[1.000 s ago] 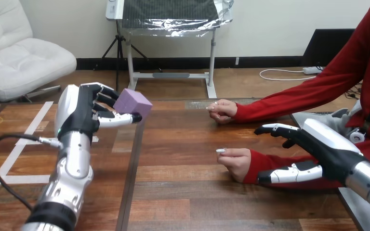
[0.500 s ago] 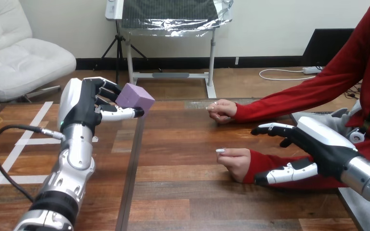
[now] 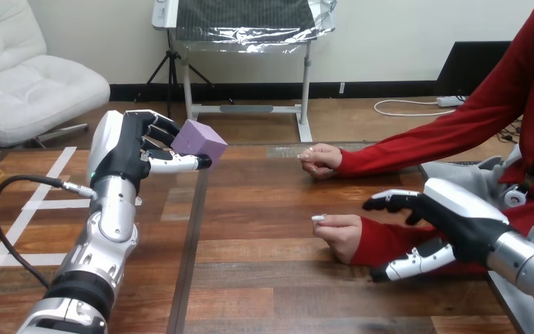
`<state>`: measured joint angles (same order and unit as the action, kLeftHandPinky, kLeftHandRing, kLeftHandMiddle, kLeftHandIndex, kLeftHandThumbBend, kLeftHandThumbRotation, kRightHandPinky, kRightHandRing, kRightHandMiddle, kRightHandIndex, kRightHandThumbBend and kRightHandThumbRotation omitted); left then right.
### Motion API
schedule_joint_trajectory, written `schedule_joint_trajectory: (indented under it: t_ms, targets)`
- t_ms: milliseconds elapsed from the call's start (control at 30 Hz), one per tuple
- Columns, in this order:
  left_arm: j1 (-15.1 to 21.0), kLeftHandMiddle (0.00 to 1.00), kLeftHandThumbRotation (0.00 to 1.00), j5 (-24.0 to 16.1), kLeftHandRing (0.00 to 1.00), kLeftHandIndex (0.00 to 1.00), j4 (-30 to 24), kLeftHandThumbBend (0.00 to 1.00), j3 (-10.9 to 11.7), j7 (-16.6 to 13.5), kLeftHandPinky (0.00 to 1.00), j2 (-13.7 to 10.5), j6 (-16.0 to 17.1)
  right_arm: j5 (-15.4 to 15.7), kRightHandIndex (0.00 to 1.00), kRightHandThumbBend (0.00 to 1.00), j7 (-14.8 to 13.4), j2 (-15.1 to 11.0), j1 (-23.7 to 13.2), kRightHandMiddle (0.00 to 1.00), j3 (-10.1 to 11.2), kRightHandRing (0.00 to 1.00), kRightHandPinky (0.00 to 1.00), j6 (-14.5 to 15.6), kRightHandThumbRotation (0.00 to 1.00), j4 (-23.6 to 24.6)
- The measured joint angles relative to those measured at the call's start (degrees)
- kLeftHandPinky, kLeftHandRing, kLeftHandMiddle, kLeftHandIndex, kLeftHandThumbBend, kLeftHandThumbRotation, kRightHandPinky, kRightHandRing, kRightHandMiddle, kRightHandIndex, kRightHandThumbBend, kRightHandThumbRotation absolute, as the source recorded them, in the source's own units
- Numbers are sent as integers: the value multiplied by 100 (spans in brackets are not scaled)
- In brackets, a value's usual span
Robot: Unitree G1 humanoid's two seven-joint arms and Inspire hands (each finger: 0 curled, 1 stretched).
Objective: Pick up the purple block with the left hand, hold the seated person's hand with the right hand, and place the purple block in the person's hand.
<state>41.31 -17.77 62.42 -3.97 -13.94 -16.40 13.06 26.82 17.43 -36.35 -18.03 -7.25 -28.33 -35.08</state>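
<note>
my right forearm (image 3: 528, 268) runs out of the picture at the lower right corner, and my left arm (image 3: 101, 257) is cut by the bottom edge. the back of the purple block (image 3: 201, 139) is hidden behind my own fingers, so i cannot see how much of it they cover. my right hand (image 3: 459, 219) lies in front of the person's red sleeve (image 3: 382, 240), and i cannot tell whether palm or thumb touches the cloth. the person's nearer hand (image 3: 337, 233) rests on the wooden table (image 3: 271, 285) as a loose fist, its palm out of sight. the person's farther hand (image 3: 320, 158) lies near the table's far edge with fingers curled in. white tape lines (image 3: 52, 177) cross the table at my left. bare table lies between the block and the nearer hand, and the two are well apart. my left hand (image 3: 122, 149) is raised above the table's left part, fingers curled over the block's back and thumb pressed along its underside, so the block is pinched clear of the table and tilted. my right hand is open: fingers spread and slightly bent above the sleeve, thumb stretched out below it, just behind the nearer hand's wrist, not curled round it.
</note>
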Motion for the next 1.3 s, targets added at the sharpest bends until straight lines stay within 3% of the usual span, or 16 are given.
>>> schedule_joint_trajectory:
  t_ms: [833,1300]
  targets:
    - [1,47,0,5,43,47,2,67,0,51,35,1,68,479,79,100,-341,6,-617,83,-504,81,69,77,34,-985]
    - [1,46,0,19,41,48,2,66,6,128,33,0,118,494,78,100,-441,38,-781,82,-636,79,66,119,30,-1459]
